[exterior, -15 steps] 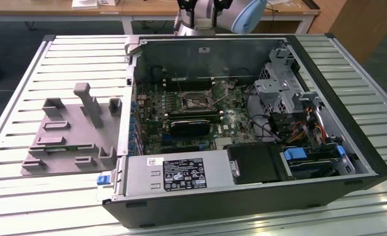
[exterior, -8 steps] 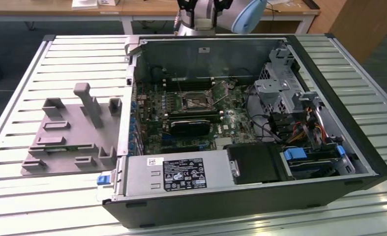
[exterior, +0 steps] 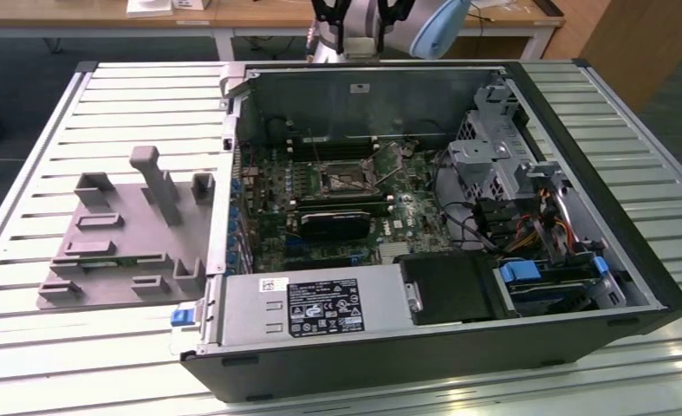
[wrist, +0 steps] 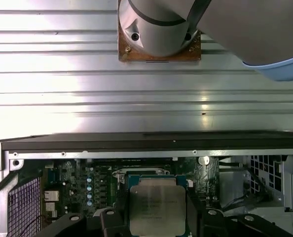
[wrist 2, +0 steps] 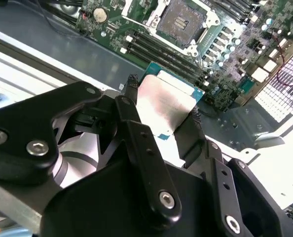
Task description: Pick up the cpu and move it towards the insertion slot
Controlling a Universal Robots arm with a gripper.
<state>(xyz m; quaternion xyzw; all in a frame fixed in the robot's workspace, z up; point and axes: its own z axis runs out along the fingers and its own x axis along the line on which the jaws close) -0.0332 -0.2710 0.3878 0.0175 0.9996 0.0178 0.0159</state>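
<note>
The gripper (wrist 2: 164,106) is closed on the cpu (wrist 2: 164,101), one black finger (wrist 2: 131,98) against each of two opposite edges, so the chip is held flat with its silvery top facing the cameras in both wrist views. It is clear of any surface and hangs above the open computer case (exterior: 548,104), over the green motherboard (wrist 2: 235,54). In the second wrist view the slot (wrist 2: 181,19) lies straight out beyond the fingertips, past the chip's far edge, with the black memory slots (wrist 2: 166,54) between the two; chip and slot are near but apart, and the socket's dark centre is uncovered. In the first wrist view the cpu (wrist: 158,210) covers most of the slot, whose frame (wrist: 141,173) peeks out just beyond the chip. By my judgement the chip's edges sit roughly square with the socket frame, so what separates them is chiefly forward reach and height.
</note>
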